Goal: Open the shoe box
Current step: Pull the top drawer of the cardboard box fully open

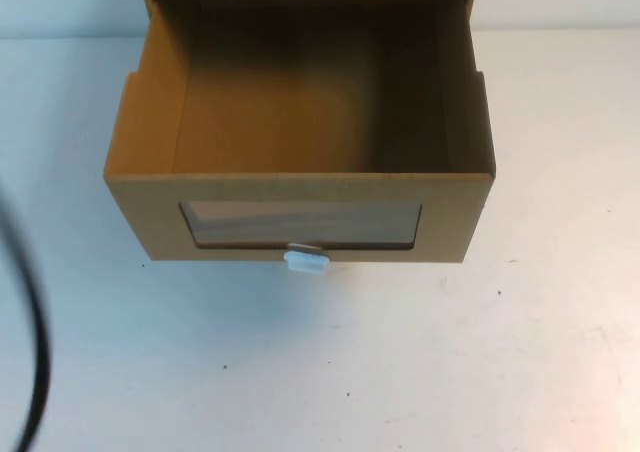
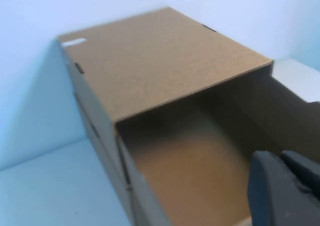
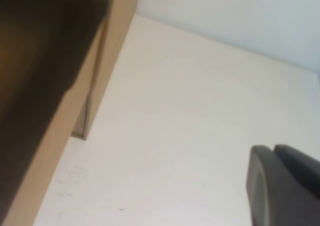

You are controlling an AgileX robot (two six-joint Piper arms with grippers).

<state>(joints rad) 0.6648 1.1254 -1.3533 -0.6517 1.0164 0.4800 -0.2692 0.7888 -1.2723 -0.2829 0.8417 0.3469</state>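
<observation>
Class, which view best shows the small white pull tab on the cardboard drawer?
The high view: the small white plastic pull tab is plain below the cardboard drawer's window. Neither wrist view shows it: the left tool is off to the drawer's left, the right tool over the white table beside it.

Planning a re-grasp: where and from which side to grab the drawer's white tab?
Pinch the white tab, jutting from the drawer front's bottom edge, from the robot's side: it's flat and sticks toward the robot. Left gripper hovers left of the drawer; right gripper, shut, over the table beside the box.
</observation>
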